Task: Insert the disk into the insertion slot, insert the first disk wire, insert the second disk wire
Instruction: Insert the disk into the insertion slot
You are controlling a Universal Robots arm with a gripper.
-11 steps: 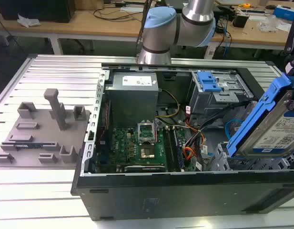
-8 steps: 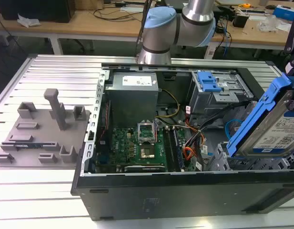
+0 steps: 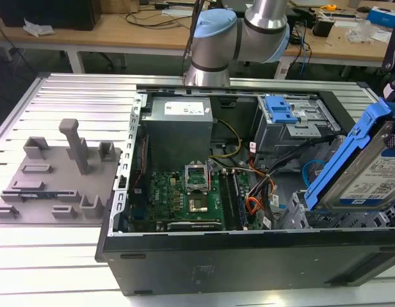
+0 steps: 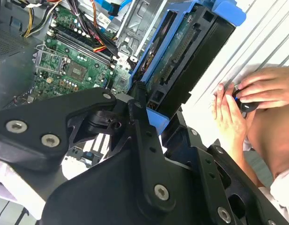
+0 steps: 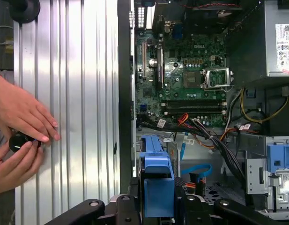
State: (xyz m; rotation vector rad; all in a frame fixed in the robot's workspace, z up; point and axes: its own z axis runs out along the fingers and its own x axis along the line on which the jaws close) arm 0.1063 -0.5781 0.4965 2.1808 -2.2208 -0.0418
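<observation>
Claw (image 4: 157,110) gripping disk (image 3: 371,171) in blue carrier, hanging tilted at right edge of exterior frame, above insertion slot (image 3: 296,215); disk not yet seated, both wires evidently awaiting insertion

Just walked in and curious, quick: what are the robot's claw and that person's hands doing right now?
Gripper: part open, gripping the disk, tilted above the case.
Person's hands: both cupped on a small black object.

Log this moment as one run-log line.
gripper: part open, gripping disk | disk: tilted above insertion slot, not inserted | person's hands: on table beside case
</observation>
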